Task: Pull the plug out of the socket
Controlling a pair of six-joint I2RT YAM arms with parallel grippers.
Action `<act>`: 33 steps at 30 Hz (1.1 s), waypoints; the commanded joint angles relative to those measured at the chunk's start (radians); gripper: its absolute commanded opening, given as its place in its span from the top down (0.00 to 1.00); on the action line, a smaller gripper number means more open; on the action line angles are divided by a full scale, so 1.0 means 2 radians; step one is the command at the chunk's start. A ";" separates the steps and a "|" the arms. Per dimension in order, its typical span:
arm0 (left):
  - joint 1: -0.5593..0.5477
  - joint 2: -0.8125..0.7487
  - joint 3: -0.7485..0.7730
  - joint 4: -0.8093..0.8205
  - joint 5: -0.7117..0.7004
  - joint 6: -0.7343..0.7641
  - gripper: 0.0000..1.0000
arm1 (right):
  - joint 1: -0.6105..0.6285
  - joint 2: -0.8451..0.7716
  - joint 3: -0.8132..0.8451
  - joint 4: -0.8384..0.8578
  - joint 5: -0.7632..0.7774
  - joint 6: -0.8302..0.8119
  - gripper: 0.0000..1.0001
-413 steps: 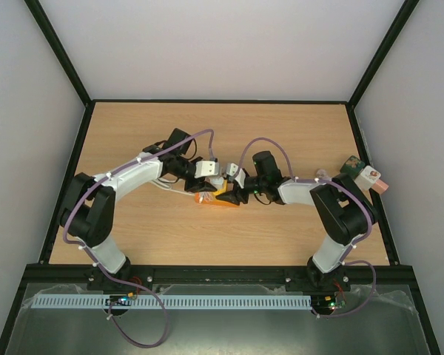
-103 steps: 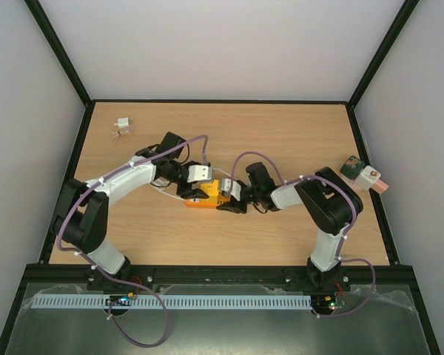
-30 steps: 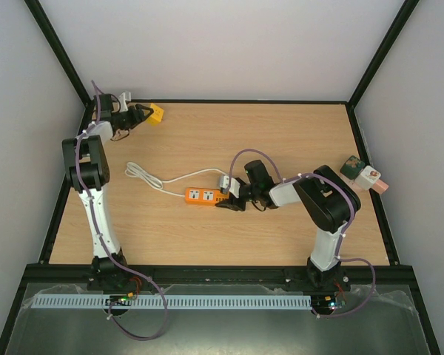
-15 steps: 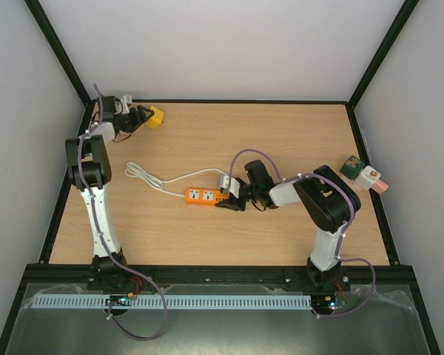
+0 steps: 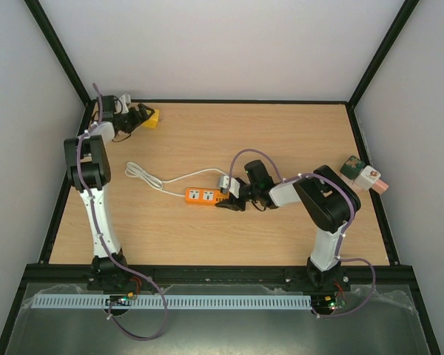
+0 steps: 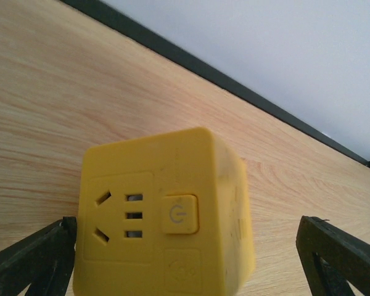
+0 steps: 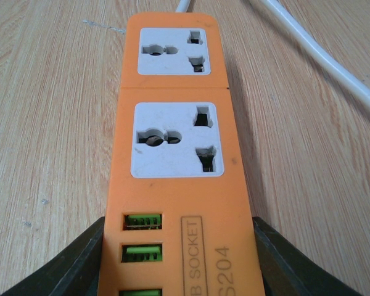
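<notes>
— Both sockets point(image 7: 172, 139) on the power strip point(image 7: 172, 192) face up, holes showing. Where's the plug point(image 6: 166, 240)?
— Well away from the strip, far to its left and beyond it. My left gripper point(image 6: 185, 253) has its jaws spread wide around it, with a gap on the right side. My right gripper point(image 7: 179, 265) is closed against the strip's two long sides.

Pale walls point(image 5: 222, 44) and black frame point(image 5: 383, 52) enclose wooden table point(image 5: 303, 137).
</notes>
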 commanded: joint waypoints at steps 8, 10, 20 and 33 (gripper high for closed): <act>-0.016 -0.136 -0.054 -0.015 -0.037 0.054 0.00 | 0.001 0.014 -0.004 -0.032 0.042 -0.010 0.69; -0.017 -0.156 -0.067 -0.017 -0.036 0.062 0.00 | 0.001 0.008 -0.008 -0.029 0.043 -0.009 0.61; -0.026 -0.230 -0.102 -0.075 -0.005 0.124 0.00 | 0.000 -0.040 -0.029 -0.021 0.044 -0.011 0.11; -0.051 -0.342 -0.194 -0.050 0.006 0.136 0.00 | -0.034 -0.072 0.014 -0.063 0.064 0.047 0.02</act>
